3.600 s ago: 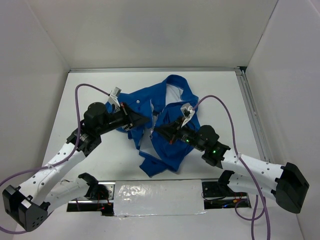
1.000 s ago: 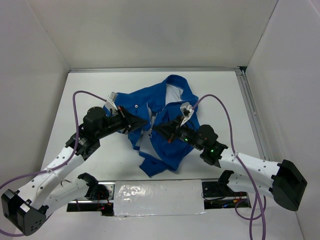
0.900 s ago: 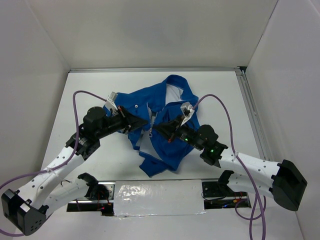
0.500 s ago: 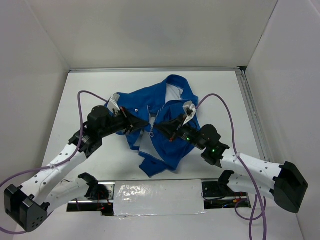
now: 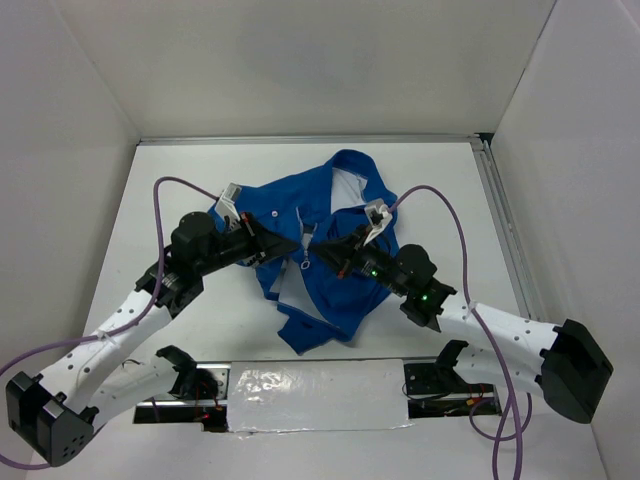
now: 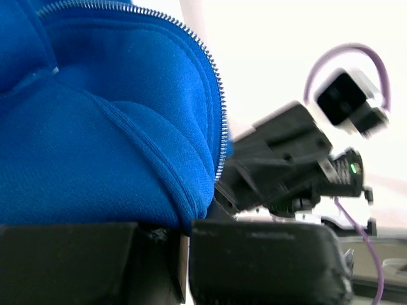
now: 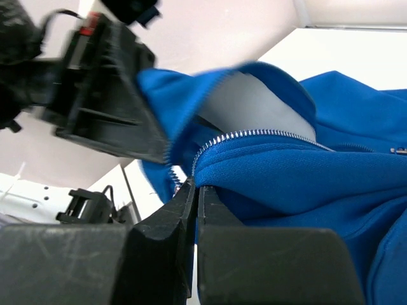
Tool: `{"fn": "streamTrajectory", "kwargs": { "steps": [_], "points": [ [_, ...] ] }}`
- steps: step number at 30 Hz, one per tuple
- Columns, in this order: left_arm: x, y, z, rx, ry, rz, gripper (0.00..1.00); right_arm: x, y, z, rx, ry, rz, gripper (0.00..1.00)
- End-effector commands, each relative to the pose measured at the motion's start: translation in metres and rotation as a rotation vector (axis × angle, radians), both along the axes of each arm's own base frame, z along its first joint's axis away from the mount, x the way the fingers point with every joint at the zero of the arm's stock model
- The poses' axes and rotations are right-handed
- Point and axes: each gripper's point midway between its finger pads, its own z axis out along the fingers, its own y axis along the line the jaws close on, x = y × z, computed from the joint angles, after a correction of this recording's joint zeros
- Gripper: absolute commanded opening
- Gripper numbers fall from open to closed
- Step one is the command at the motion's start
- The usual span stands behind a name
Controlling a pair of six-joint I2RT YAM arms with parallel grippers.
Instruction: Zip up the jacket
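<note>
Jacket [image 5: 330, 305] gripped at its open front — left gripper [image 5: 287, 243] and right gripper [image 5: 322, 250] each clamped on a zipper edge [image 7: 254, 135]; you should pull both level

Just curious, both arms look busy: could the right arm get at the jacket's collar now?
Probably, but not freely. The collar lies uncovered just beyond the right gripper, yet that gripper looks shut on the jacket at its front edge, so it would have to let go first.

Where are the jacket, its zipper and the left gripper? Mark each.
jacket [image 5: 335, 302], top external view, lower front panel.
zipper [image 7: 254, 135], right wrist view, the row of teeth.
left gripper [image 5: 289, 243], top external view, between its fingertips at the fabric edge.
</note>
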Motion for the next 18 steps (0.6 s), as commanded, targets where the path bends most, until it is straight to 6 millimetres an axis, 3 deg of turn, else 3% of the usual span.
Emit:
{"fn": "streamTrajectory", "kwargs": {
  "steps": [1,6,11,16,18],
  "points": [
    [-0.017,-0.009,0.033,-0.033,-0.183,-0.127,0.0,0.007,-0.003,0.033,0.074,-0.064,-0.011,0.0],
    [-0.018,-0.017,0.033,0.019,-0.202,-0.213,0.0,-0.007,0.002,0.045,0.077,-0.135,0.08,0.0],
    [-0.015,-0.02,0.018,0.06,-0.14,-0.228,0.36,-0.013,0.001,0.051,0.093,-0.143,0.102,0.0],
    [-0.015,-0.017,0.016,0.063,-0.142,-0.203,0.51,-0.017,-0.002,0.052,0.101,-0.135,0.105,0.0],
    [-0.014,-0.015,0.016,0.061,-0.145,-0.192,0.5,-0.018,-0.003,0.05,0.102,-0.132,0.109,0.0]
  ]
}}
